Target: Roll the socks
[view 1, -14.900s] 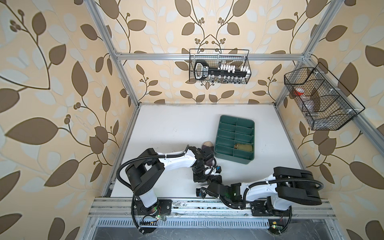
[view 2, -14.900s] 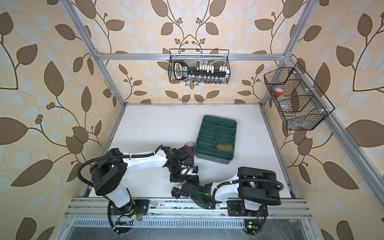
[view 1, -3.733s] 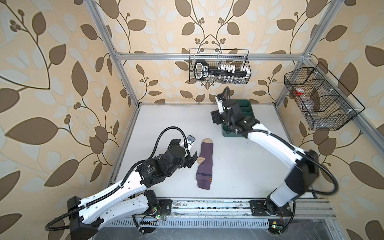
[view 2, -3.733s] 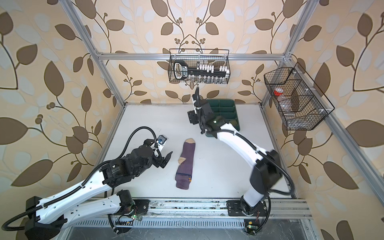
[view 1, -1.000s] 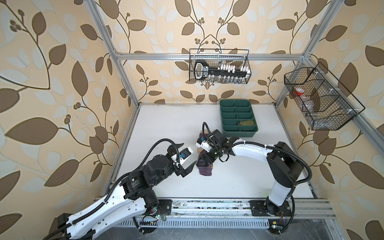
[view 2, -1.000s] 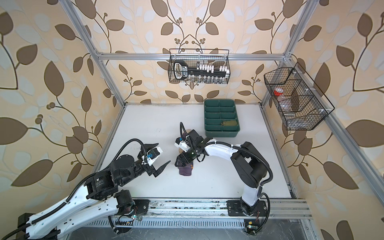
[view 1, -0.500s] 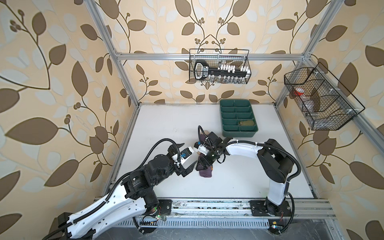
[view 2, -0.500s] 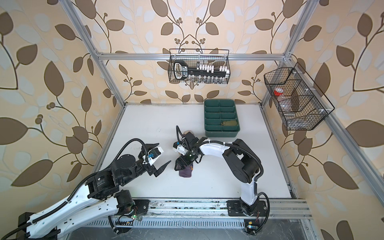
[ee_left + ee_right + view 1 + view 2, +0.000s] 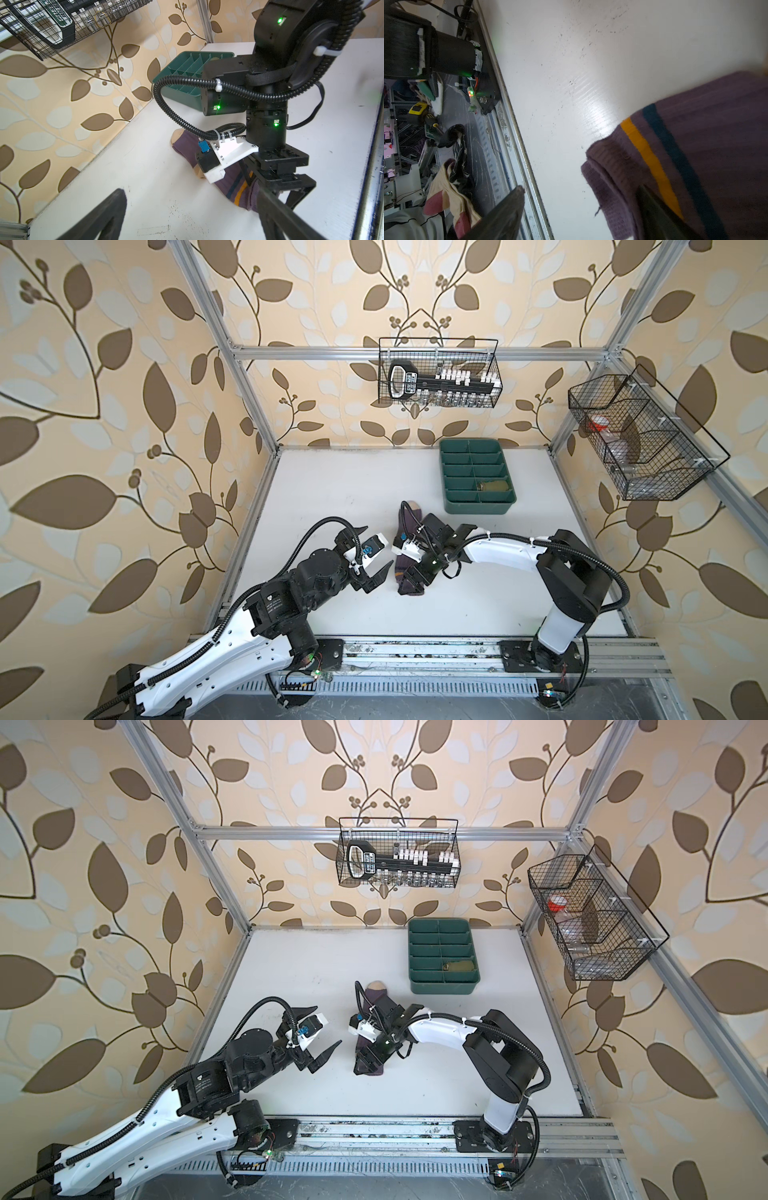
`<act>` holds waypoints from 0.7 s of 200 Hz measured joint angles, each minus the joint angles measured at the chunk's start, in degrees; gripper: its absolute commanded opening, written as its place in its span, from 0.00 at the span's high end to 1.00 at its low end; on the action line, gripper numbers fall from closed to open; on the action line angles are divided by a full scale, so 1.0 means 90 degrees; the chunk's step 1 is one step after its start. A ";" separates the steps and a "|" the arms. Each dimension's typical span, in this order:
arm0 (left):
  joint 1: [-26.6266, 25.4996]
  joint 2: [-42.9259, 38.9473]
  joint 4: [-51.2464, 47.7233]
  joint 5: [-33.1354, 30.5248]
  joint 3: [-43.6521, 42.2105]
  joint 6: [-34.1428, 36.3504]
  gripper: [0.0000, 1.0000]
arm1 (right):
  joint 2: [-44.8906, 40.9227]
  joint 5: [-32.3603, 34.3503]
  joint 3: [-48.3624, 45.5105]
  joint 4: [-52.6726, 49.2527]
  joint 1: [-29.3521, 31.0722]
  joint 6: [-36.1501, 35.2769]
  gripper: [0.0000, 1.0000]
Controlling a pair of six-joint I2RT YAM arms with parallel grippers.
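Left end effector has its jaws wide apart and empty. It hovers just left of the purple sock, not touching it. Left arm runs low from the front-left corner, wrist angled toward the sock.

Purple sock lies flat mid-tabletop, toe toward the back wall and cuff toward the front.

Right end effector is over the cuff end, jaws apart, clamping nothing. Right arm has its upper link upright off the front-right base, with the white forearm reaching left to the sock.

Dark green tray sits back-right of the sock, apart from it. Olive sock is bundled in the tray's right column, second compartment from the front.

Left wrist view adds that the right wrist stands near vertical over the sock. Right wrist view adds one finger over the cuff, the other over bare tabletop past the cuff edge. Both top views hide that.
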 measured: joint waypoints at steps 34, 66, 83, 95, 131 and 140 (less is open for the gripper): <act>0.0000 -0.0102 -0.0039 -0.0007 0.0000 -0.0005 0.01 | -0.0304 0.0102 -0.0260 -0.0039 0.0352 0.0029 0.17; 0.0000 -0.0240 -0.0197 -0.0039 0.0000 0.0000 0.01 | -0.0724 0.0653 -0.0357 -0.0248 0.0867 -0.0124 0.19; 0.0000 -0.0257 -0.0265 -0.0075 0.0000 0.0022 0.01 | -0.1234 0.1384 -0.0585 -0.0194 0.1076 -0.0338 0.22; 0.0000 -0.0262 -0.0318 -0.0121 0.0002 0.0044 0.01 | -0.1773 0.2113 -0.0933 0.0073 0.1202 -0.0559 0.25; 0.0000 -0.0267 -0.0374 -0.0151 0.0007 0.0260 0.01 | -0.3662 0.3813 -0.3021 0.2402 0.1518 -0.2115 0.28; 0.0000 -0.0267 -0.0381 -0.0114 0.0007 0.0391 0.01 | -0.3956 0.3854 -0.3597 0.2987 0.1532 -0.2730 0.26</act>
